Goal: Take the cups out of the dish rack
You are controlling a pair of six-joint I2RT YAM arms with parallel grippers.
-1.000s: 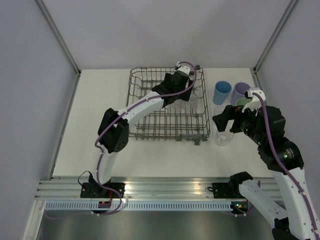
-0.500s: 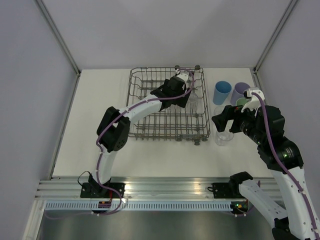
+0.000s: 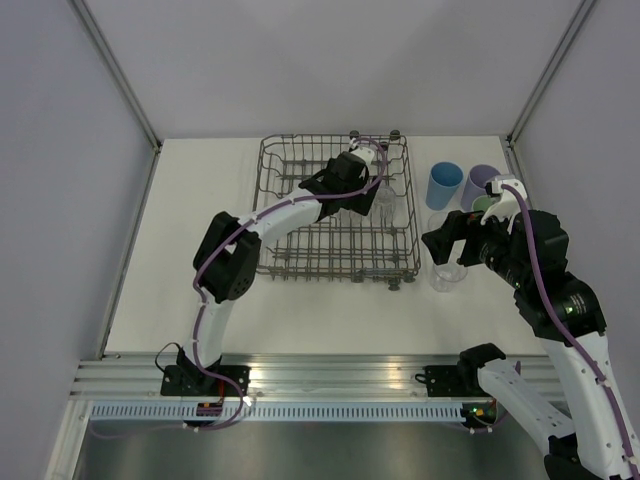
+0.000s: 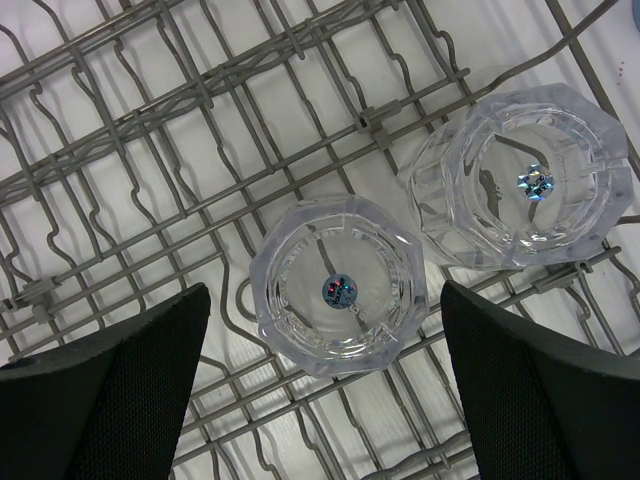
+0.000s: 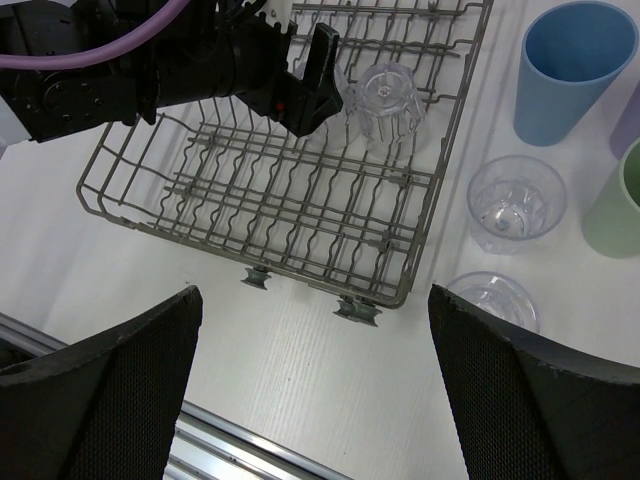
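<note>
Two cups are in the grey metal wire dish rack [image 3: 300, 250], in its far right part: clear faceted tumbler A [image 4: 338, 285] and clear faceted tumbler B [image 4: 525, 185]. Both appear to stand mouth-down on the wires. A sits centred under the left gripper [image 4: 325, 300], whose jaws are spread wide with one finger on either side. It holds nothing and no contact is visible. B stands just beside A, toward the right-hand finger.

Handling (judgement): rigid, light, smooth-walled. Glass or hard plastic, cannot tell, so treat as breakable and slippery. Base up, so no rim to hook. Pinch the outer wall across two opposite flat facets.

In the way: the closing finger may nudge B. Rack wires and upright tines crowd the fingertips and could snag. A straight vertical lift looks safest.

Right gripper [image 5: 315, 300]: jaws wide, empty, hovering above the white desk [image 3: 200, 300] by the rack's near right corner. On the desk there:
- blue plastic cup [image 5: 570, 65]
- lavender plastic cup [image 3: 485, 182]
- light green plastic cup [image 5: 625, 205]
- clear tumbler C [image 5: 515, 205]
- clear tumbler D [image 5: 492, 300]

Set-down room among them looks tight.
</note>
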